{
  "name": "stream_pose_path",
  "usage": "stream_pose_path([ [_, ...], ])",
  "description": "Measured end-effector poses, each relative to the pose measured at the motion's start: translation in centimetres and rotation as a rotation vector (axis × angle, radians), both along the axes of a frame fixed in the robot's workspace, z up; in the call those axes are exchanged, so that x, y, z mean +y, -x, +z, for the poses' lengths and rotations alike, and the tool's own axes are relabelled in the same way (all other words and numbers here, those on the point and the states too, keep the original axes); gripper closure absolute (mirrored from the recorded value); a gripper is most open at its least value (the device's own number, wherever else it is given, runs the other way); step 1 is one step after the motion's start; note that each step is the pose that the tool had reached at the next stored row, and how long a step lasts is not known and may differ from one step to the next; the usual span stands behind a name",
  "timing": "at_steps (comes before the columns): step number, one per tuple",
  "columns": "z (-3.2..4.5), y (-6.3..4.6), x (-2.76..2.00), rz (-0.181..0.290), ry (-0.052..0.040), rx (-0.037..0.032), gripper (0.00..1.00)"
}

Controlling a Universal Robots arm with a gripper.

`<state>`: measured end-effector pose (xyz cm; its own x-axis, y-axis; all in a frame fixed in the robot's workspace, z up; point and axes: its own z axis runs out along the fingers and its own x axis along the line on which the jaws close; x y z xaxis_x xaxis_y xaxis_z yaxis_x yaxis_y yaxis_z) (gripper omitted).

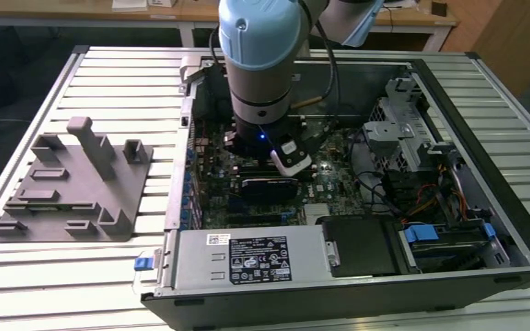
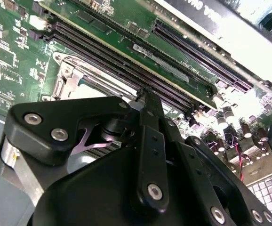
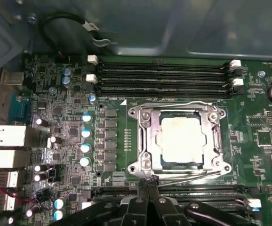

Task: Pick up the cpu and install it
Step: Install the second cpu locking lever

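The cpu [image 3: 181,141] lies flat inside the metal socket frame [image 3: 143,141] on the green motherboard [image 3: 70,141] of the open computer case [image 1: 486,172]. The jaws [image 3: 148,181] are together and empty, their tips just beside the frame's near edge. A grey fixture [image 1: 67,186] sits on the slatted surface [image 1: 25,276], well apart from the case.

Lab: robot arm [image 1: 259,69], opened PC [image 1: 357,207]

The cpu [image 3: 182,140] is seated inside the socket frame [image 3: 145,141]; the gripper [image 3: 148,181] is seen at its six o'clock.
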<state>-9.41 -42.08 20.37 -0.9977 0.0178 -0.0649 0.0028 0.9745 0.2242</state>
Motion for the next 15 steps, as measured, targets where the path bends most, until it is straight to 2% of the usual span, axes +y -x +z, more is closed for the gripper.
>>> stream_pose_path([
  [3, -0.26, 0.25, -0.01, 0.0, -0.008, 0.0001, 0.89],
  [7, -0.54, 0.49, -0.01, 0.0, -0.0264, 0.0, 0.89],
  [11, -0.73, 0.54, 0.0, 0.0, -0.059, -0.0001, 0.89],
  [15, -0.94, 0.55, -0.01, 0.0, -0.0802, 0.0001, 0.89],
])
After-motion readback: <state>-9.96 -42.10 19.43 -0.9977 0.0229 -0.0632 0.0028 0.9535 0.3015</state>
